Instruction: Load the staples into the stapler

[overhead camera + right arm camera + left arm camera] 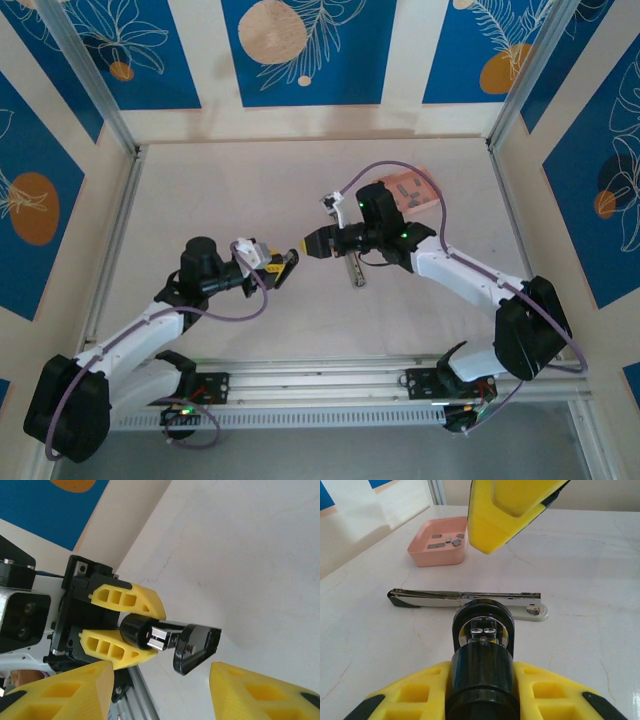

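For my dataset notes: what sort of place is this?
Likely a robot lab work cell: aluminium frame posts, printed blue backdrop panels, and a mounting rail along the white table.

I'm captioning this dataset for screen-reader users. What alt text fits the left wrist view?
A slim black-and-silver stapler lies flat on the white table, just past the left gripper, which clamps a black cylinder. Farther back, a pink tray holds grey staples; a yellow finger of the right gripper hangs at top.

Pink tray on white table
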`<state>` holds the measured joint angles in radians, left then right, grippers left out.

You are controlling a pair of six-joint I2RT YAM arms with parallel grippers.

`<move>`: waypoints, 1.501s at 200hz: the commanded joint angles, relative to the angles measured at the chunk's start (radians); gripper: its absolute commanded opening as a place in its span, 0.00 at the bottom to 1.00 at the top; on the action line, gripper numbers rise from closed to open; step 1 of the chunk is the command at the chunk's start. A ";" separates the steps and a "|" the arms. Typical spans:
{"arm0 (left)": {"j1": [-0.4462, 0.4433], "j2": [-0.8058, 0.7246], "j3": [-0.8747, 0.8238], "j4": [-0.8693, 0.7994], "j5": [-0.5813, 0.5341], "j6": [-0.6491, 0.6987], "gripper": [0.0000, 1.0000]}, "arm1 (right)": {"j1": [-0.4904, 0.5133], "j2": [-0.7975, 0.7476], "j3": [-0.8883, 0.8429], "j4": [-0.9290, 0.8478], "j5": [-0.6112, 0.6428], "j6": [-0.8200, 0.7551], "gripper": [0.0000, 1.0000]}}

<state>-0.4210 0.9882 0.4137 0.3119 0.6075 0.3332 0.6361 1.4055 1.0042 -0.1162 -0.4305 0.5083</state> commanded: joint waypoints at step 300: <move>-0.025 -0.126 0.141 0.076 0.088 -0.190 0.00 | -0.119 0.172 -0.306 0.260 0.053 0.252 0.27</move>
<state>-0.4389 0.9157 0.4431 0.2977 0.6613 0.2192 0.5289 1.5440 0.7383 0.1226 -0.4427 0.7467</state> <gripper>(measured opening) 0.278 0.233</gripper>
